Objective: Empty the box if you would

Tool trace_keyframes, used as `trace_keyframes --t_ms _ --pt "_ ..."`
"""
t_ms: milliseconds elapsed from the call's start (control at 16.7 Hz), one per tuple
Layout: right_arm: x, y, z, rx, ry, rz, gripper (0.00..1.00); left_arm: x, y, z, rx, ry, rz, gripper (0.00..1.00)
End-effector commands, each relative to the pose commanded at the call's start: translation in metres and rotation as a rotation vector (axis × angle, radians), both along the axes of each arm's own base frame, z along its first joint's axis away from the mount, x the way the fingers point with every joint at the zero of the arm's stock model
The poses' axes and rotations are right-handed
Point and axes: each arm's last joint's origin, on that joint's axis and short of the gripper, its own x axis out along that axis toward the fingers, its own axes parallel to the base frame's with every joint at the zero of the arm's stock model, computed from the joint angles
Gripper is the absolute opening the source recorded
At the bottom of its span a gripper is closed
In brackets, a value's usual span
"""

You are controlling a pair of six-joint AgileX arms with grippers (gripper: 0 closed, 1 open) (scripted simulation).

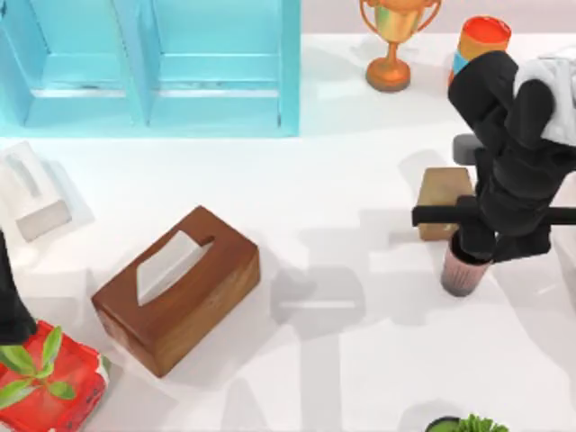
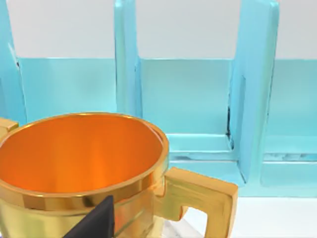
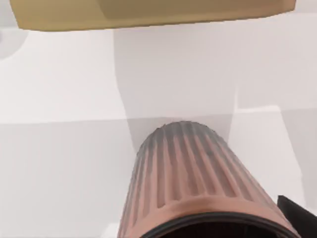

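A small tan box [image 1: 444, 200] lies at the table's right side; its long side shows in the right wrist view [image 3: 148, 12]. Just in front of it is a pink ribbed cup [image 1: 463, 272], with my right gripper [image 1: 470, 245] directly above it and shut on its rim. In the right wrist view the cup [image 3: 183, 178] reaches away from the camera, and one dark finger [image 3: 297, 214] touches its rim. My left arm [image 1: 11, 306] is at the left edge. Its wrist view shows a gold mug [image 2: 84, 163] with an orange inside, very close.
A brown wooden tissue box [image 1: 175, 288] lies left of centre, a white one [image 1: 31, 193] far left. A cyan shelf unit [image 1: 153, 63] stands at the back left. A gold trophy [image 1: 391, 45] and orange cup [image 1: 481, 40] stand back right. A red planter [image 1: 45, 387] is front left.
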Motion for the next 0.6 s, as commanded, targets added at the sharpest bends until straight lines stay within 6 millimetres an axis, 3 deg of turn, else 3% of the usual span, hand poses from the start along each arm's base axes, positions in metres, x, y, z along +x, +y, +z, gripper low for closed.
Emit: trace_keyframes --t_ms 180,600 --pt "0.0000 0.0000 0.0000 0.000 0.000 0.000 0.00 0.0000 0.0000 0.0000 0.000 0.000 0.000 1.00" --pt "0.0000 0.0000 0.0000 0.000 0.000 0.000 0.53 0.0000 0.0000 0.0000 0.000 0.000 0.000 1.00"
